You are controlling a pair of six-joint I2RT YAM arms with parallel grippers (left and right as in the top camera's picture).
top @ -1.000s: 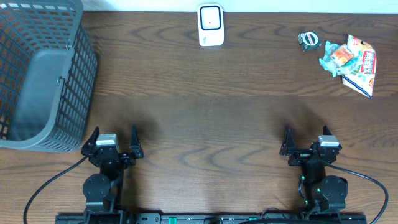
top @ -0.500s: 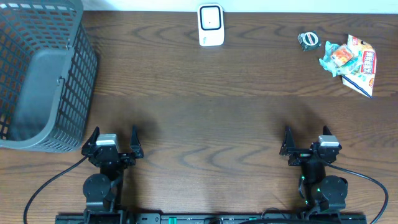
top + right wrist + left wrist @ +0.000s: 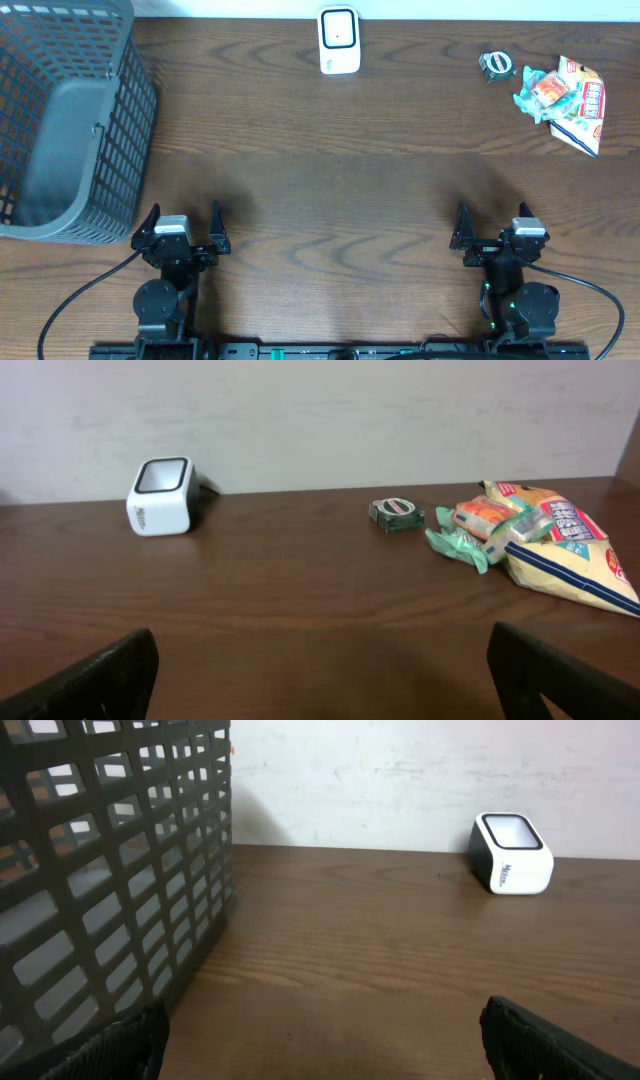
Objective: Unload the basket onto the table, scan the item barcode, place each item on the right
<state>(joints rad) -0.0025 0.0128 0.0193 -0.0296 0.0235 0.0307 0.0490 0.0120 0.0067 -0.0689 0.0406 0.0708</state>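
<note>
Snack bag (image 3: 582, 108) at far right of table (image 3: 330, 170), touching small crumpled packets (image 3: 543, 90); tape roll (image 3: 496, 66) just left of them. Overhead alone shows both arms together with basket (image 3: 70, 120) and scanner (image 3: 339, 40). Right wrist view catches bag, tape, scanner; left wrist view only scanner and basket wall, bag out of frame. Right gripper (image 3: 492, 220) released, jaws wide, empty; bag well ahead, to its right. Left gripper (image 3: 184, 215) likewise spread, empty, farther from bag.

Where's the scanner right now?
In the overhead view the white scanner stands at the middle of the far table edge, between the grey basket on the left and the snack packets on the right.
</note>
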